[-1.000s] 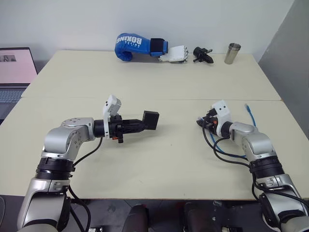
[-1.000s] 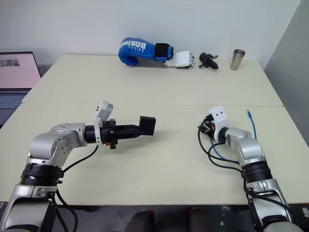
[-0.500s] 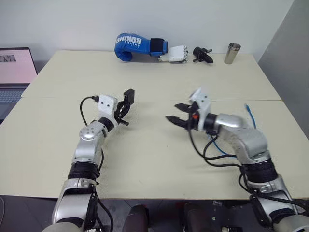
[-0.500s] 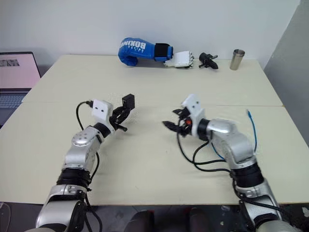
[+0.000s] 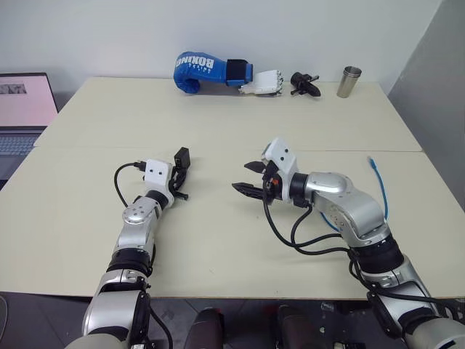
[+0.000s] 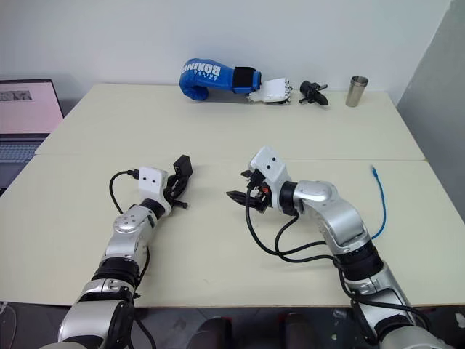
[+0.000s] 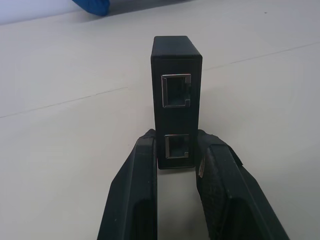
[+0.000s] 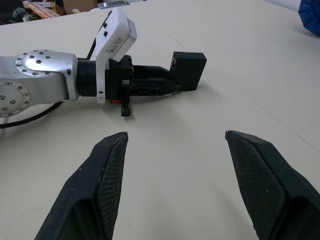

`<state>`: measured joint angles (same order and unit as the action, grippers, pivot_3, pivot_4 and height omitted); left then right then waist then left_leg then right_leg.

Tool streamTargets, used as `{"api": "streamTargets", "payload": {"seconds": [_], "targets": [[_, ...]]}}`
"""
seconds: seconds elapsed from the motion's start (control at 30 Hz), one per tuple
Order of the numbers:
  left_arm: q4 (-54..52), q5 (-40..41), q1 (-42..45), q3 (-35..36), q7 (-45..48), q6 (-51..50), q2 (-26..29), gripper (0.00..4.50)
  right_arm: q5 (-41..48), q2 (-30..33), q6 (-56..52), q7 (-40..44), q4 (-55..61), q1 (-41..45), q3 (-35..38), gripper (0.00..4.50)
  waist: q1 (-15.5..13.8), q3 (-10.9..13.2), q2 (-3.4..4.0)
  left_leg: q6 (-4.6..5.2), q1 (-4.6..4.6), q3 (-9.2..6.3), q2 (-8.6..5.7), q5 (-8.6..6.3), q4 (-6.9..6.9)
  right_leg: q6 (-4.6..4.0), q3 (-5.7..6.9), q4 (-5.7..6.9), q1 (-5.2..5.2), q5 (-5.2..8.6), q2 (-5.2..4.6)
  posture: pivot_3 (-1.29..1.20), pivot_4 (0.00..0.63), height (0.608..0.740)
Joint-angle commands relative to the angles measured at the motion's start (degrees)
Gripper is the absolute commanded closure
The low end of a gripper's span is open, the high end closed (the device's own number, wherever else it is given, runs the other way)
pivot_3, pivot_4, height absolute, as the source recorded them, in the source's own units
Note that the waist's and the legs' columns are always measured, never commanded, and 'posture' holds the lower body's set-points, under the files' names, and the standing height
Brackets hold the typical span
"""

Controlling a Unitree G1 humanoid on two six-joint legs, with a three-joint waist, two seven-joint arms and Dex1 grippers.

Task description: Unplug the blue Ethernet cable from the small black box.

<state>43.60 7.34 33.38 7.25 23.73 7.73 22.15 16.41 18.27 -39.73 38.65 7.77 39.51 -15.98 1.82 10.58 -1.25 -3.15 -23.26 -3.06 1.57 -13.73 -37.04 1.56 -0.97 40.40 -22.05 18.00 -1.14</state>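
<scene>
My left gripper (image 5: 179,169) is shut on the small black box (image 5: 181,157) and holds it on end just above the table, left of centre. In the left wrist view the box (image 7: 177,75) stands between my fingers (image 7: 142,190), and its two ports face the camera with nothing in them. My right gripper (image 5: 245,179) hangs open near the table's middle, pointing left toward the box (image 8: 189,70) and apart from it. The blue Ethernet cable (image 5: 381,187) lies loose on the table at the right, behind my right arm, with one plug (image 5: 370,158) at its far end.
Along the table's far edge lie a blue boxing glove (image 5: 209,68), a white model hand (image 5: 261,81), a small black object (image 5: 305,82) and a metal cup (image 5: 349,80). An open laptop (image 5: 22,109) stands off the left side. A seam (image 5: 109,147) crosses the table.
My left arm has turned the box from pointing right to pointing away from me and moved it left. My right gripper has left the cable, swung to the table's middle and opened.
</scene>
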Motion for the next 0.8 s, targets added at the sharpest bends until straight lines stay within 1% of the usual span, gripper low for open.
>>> {"api": "streamTargets", "payload": {"seconds": [0.03,0.07,0.13,0.17,0.27,0.47,0.57,0.67,0.8], "targets": [[1.8,0.6,-1.2,0.5,0.9,-4.7,0.1,3.74,-0.6,-0.2,0.4,0.2,0.0,1.5,0.3,1.19,0.0,0.0,0.0,0.0,0.13,0.0,0.0,0.0,0.02,0.0,0.0,0.0,0.11,0.0,0.0,0.0,0.15,0.74],[1.6,0.7,-1.2,0.6,1.0,-5.2,0.2,3.74,-0.6,-0.2,0.4,0.3,0.0,1.6,0.3,1.19,0.0,0.0,0.0,0.0,0.29,0.01,0.01,0.0,0.05,-0.01,0.0,-0.02,0.28,0.01,0.0,0.0,0.15,0.74],[1.4,0.3,-1.2,0.7,0.8,-5.6,0.4,3.04,-0.7,-0.3,0.5,0.4,-0.1,1.6,0.2,1.19,0.1,0.0,0.01,0.01,0.41,0.02,0.02,-0.01,0.07,-0.01,-0.01,-0.03,0.38,0.01,0.01,0.0,0.15,0.74],[1.3,0.2,-1.2,0.7,0.9,-5.8,0.5,2.94,-0.7,-0.3,0.5,0.5,-0.2,1.6,0.3,1.19,0.1,0.0,0.01,0.01,0.41,0.02,0.02,0.0,0.06,-0.01,-0.01,-0.03,0.38,0.01,0.02,0.0,0.15,0.74],[0.8,0.0,-1.2,0.6,1.1,-6.1,0.7,2.33,-0.8,-0.4,0.5,0.5,-0.1,1.6,0.3,1.19,0.1,0.0,0.05,0.01,0.42,0.02,0.03,0.0,0.06,-0.01,-0.01,-0.02,0.38,0.01,0.02,0.0,0.15,0.74],[-0.3,-0.9,-1.2,0.5,0.6,-5.8,1.5,2.33,-0.7,-0.4,0.2,0.7,0.3,1.5,0.3,1.19,0.2,0.0,0.05,0.01,0.42,0.01,0.04,0.0,0.06,-0.01,-0.01,-0.02,0.38,0.01,0.02,0.0,0.15,0.74],[-2.6,-1.3,-2.2,0.7,0.1,-5.2,2.5,2.33,-0.5,-0.2,-0.1,0.8,0.7,1.3,0.6,1.19,0.3,0.0,0.05,0.01,0.42,0.02,0.05,0.0,0.06,-0.01,-0.03,-0.02,0.37,0.01,0.03,0.0,0.15,0.74],[-8.3,-0.4,-4.8,2.0,-0.1,-6.3,3.8,2.33,0.0,0.4,-0.7,0.7,1.8,0.6,1.5,1.19,0.7,0.0,0.05,0.0,0.41,0.02,0.07,0.0,0.09,-0.01,-0.04,-0.02,0.34,0.01,0.04,0.0,0.15,0.74],[-19.7,1.0,-9.8,3.9,-0.9,-10.4,5.7,2.33,1.7,1.8,-2.4,0.0,4.9,-1.5,4.8,1.19,0.8,0.0,0.04,0.0,0.34,-0.01,0.11,-0.01,0.13,-0.01,-0.06,-0.07,0.28,0.01,0.04,0.0,0.15,0.74]]}}
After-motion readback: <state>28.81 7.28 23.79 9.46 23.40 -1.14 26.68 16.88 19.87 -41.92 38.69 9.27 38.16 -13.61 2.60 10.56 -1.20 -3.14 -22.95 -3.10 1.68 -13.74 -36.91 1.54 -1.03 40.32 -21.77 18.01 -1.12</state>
